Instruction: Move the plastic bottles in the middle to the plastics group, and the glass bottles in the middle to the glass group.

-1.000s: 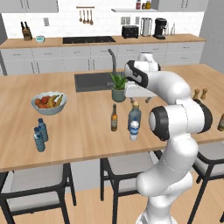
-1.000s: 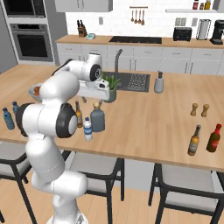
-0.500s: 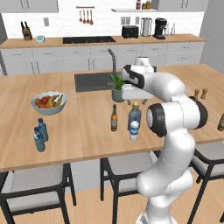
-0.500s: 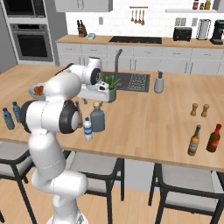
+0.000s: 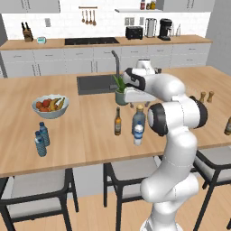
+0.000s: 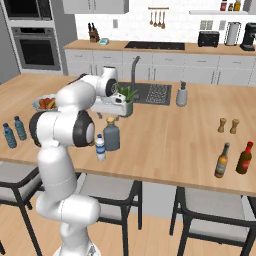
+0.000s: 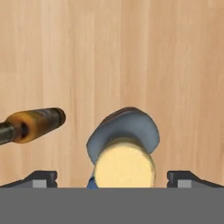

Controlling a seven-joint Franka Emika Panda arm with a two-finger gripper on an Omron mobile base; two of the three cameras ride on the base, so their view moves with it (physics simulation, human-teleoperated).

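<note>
The gripper [image 7: 112,177], jaws apart, has swung over the grey-blue bottle [image 7: 123,146], tan cap centred: a grasp looks next.

Big light-wood island counter [image 5: 90,131] with a dark inset sink [image 5: 94,84]; black-framed grey-cushioned stools [image 5: 38,187] tucked under it, grey cabinets [image 5: 67,61] and white tiled wall [image 5: 103,20] behind, wood plank floor [image 5: 90,216] below.

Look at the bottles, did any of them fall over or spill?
No, nothing stands out. The grey-blue bottle, the amber bottle and the blue-capped white bottle all stand upright together on the counter. The two blue bottles also stand upright, and no spill shows. The open gripper hangs right over the grey-blue bottle's tan cap.
</note>
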